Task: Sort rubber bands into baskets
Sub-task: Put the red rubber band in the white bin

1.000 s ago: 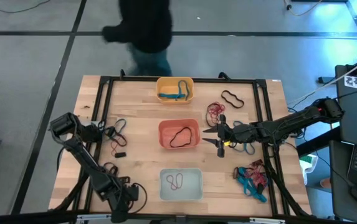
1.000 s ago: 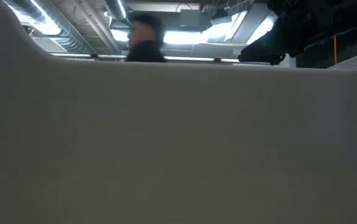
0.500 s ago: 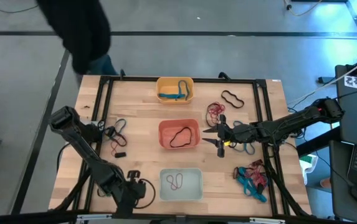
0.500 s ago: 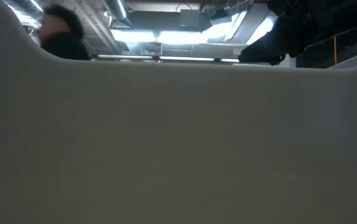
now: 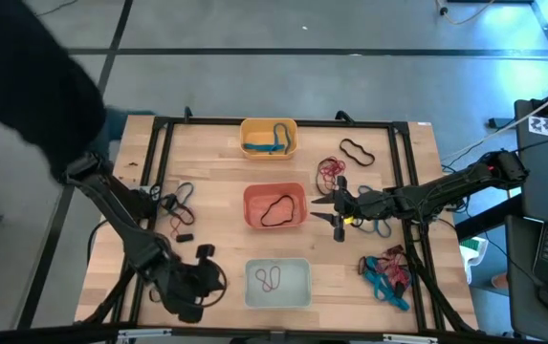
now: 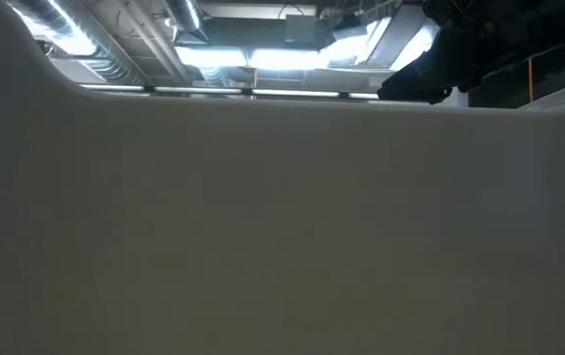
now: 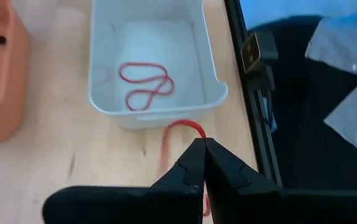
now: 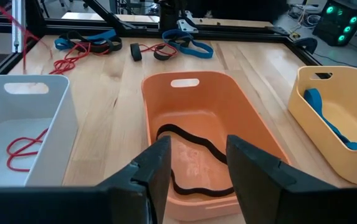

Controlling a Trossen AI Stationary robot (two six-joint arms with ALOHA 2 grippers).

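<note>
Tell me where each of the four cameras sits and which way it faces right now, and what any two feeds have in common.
High view: overhead, straight down on the table; both arms show, left gripper, right gripper.
Low view: table height, blocked by a pale wall; ceiling lights and a dark arm part above.
Left wrist view: on the left arm, facing the whitish basket; shut fingertips pinch a red band.
Right wrist view: on the right arm, over open fingers, facing the red-orange basket.
Shared: both wrist views show the whitish basket's red band.
</note>
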